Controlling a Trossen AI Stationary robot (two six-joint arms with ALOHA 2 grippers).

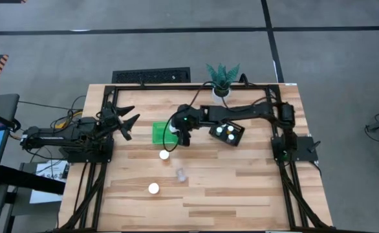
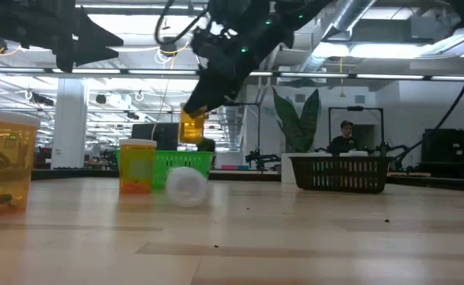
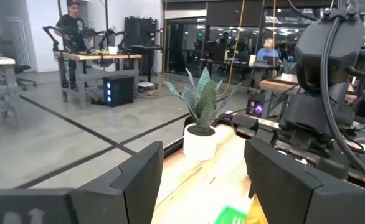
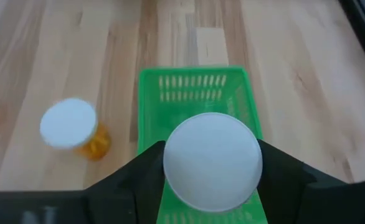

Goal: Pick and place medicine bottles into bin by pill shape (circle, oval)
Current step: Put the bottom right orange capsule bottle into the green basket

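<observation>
Right gripper [image 4: 211, 163] pinches a white-capped bottle [image 4: 212, 161] upright, the green basket [image 4: 198, 84] directly below its fingers. Left gripper [image 1: 126, 123] waits well aside, fingers spread.

the green bin [image 1: 160, 132] lies open below the right pincer [image 1: 176, 136], one upright bottle [image 1: 164, 155] just beside it.

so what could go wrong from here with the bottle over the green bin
The right end effector holds a bottle above the green bin; in the high view it sits near the bin's edge, so a release might clip the rim. A standing bottle just beside the bin could get knocked.
</observation>
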